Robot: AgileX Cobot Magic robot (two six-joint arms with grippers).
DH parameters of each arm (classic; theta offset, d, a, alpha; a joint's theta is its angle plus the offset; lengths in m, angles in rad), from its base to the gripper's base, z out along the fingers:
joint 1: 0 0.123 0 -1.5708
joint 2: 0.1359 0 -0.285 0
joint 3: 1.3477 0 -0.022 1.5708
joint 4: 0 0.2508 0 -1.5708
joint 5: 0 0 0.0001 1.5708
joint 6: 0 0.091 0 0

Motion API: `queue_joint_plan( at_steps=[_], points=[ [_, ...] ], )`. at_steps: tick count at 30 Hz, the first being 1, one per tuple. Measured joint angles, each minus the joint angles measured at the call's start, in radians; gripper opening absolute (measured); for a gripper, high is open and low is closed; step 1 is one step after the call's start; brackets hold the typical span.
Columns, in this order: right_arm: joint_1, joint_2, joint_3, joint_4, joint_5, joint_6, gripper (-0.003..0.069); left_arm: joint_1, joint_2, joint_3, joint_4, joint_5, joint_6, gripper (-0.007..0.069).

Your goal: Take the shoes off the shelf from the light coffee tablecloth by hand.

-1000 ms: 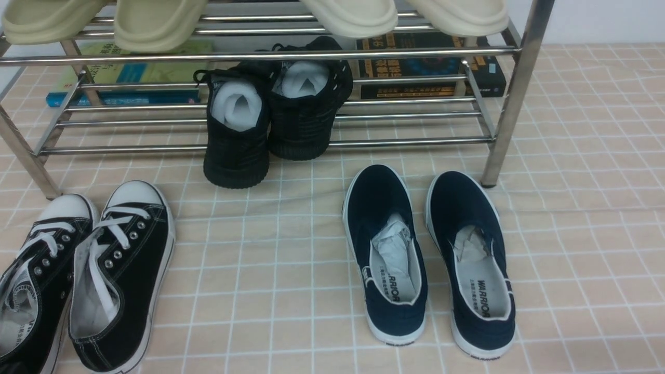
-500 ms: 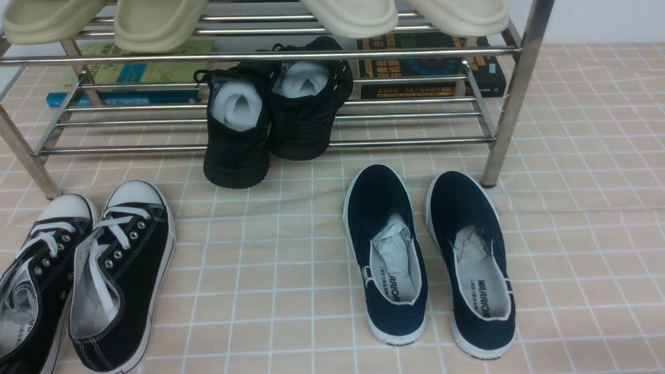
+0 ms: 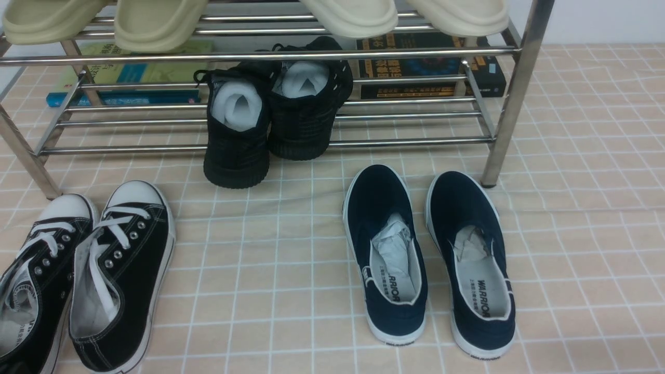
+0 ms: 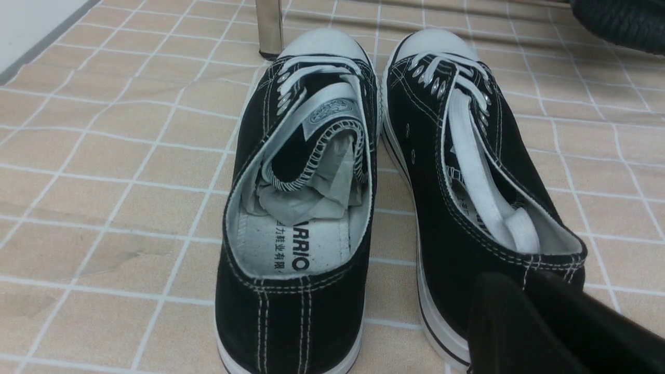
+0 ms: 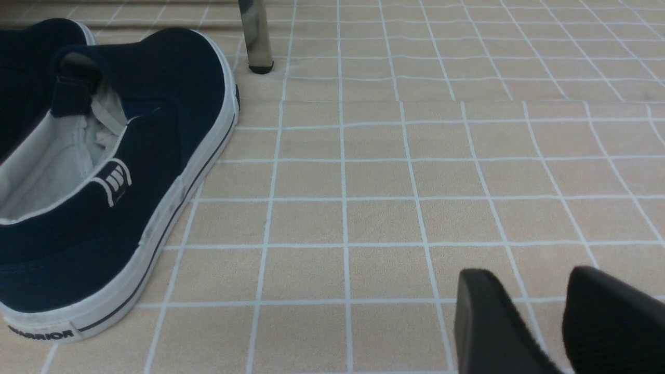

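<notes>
The shoes, black canvas lace-ups with white laces and toe caps, stand side by side on the light coffee tablecloth (image 3: 270,270) at the front left, one (image 3: 124,270) beside the other (image 3: 31,280), off the shelf (image 3: 260,54). In the left wrist view my left gripper (image 4: 524,280) hovers just behind the heel of one shoe (image 4: 457,171). Its fingers lie close together against the black heel, so any gap is hard to read. The other shoe (image 4: 296,208) has paper inside. My right gripper (image 5: 535,278) is open over bare cloth.
Black knit sneakers (image 3: 270,119) stuffed with white paper hang off the shelf's lower tier. Navy slip-ons (image 3: 431,259) lie on the cloth in the middle right. Cream slippers (image 3: 156,21) sit on the upper tier, with books (image 3: 431,67) behind. The shelf's legs (image 3: 511,93) stand on the cloth.
</notes>
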State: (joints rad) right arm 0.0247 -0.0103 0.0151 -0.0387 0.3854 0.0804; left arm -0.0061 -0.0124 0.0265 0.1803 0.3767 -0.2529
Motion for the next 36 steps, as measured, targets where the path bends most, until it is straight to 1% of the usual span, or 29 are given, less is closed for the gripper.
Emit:
queue_joint_plan(
  at_steps=[36],
  points=[
    [0.0,0.0,0.0,0.0,0.0,0.0,0.024,0.0,0.0,-0.001,0.018,0.002,0.0,0.0116]
  ],
)
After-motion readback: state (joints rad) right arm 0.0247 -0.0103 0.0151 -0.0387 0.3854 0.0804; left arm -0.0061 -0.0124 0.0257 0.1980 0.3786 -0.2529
